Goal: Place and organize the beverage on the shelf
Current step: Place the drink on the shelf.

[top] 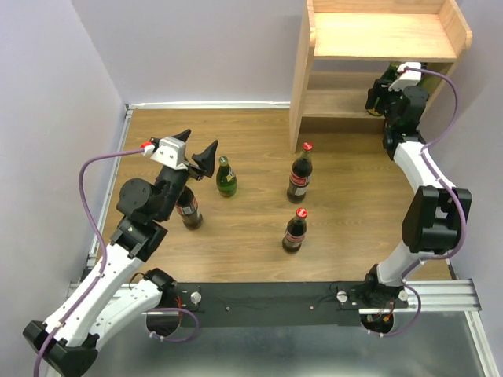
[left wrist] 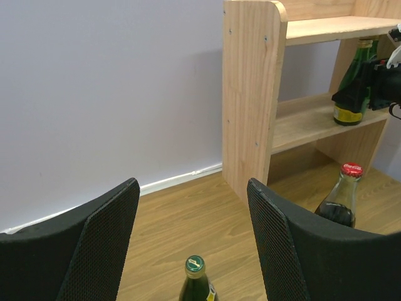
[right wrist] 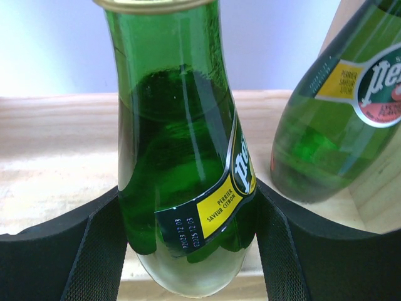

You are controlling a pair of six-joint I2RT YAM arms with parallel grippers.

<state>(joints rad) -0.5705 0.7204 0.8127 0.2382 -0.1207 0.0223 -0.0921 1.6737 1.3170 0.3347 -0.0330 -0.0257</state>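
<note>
The task looks under half done: the right claw (right wrist: 188, 190) is clamped on a green bottle (right wrist: 175, 125) at the lower tier (top: 338, 102) of the shelf (top: 385, 35), beside a second green bottle (right wrist: 332, 125), while the left claw (left wrist: 192, 185) hangs apart above the bench (top: 251, 149), where 1 loose green bottle (top: 226, 179) and 3 cola bottles (top: 299, 174) wait.

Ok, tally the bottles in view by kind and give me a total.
Green bottles: 3
Cola bottles: 3, one of them half hidden
Total: 6 in view
</note>
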